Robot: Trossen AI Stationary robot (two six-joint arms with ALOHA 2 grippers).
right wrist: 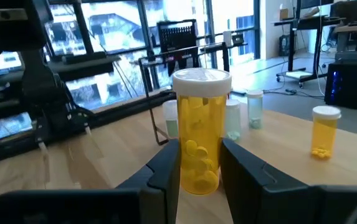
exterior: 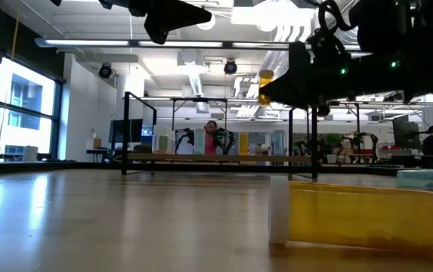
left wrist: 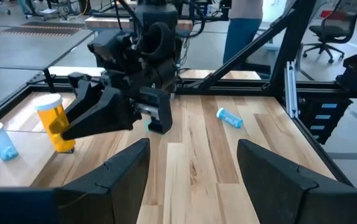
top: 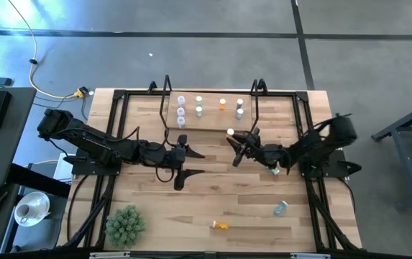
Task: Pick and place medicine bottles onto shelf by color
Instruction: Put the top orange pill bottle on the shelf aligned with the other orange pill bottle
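Note:
The shelf (top: 211,121) stands at the table's far middle, with several white-capped medicine bottles upright on its board: whitish and teal ones on the left, an orange one (top: 222,105) right of middle. Just in front of the shelf's right end, my right gripper (top: 236,142) is shut on an orange bottle (right wrist: 198,134). My left gripper (top: 202,162) waits open at mid-table, with nothing between its fingers (left wrist: 128,163). A teal bottle (top: 280,208) and an orange bottle (top: 220,225) lie on their sides near the front edge. My right gripper pinches the orange bottle's lower body (right wrist: 197,163) between its two fingers. The fingers reach in about level from the table's right side. The bottle stands upright in the hold, white cap (right wrist: 201,79) on top, lifted clear of the table.
A green spiky plant ball (top: 125,223) sits at the front left corner. The shelf's black upright frames (top: 167,101) rise at both its ends. Black rails run along the table's left and right edges. The left arm lies level across the left half of the table.

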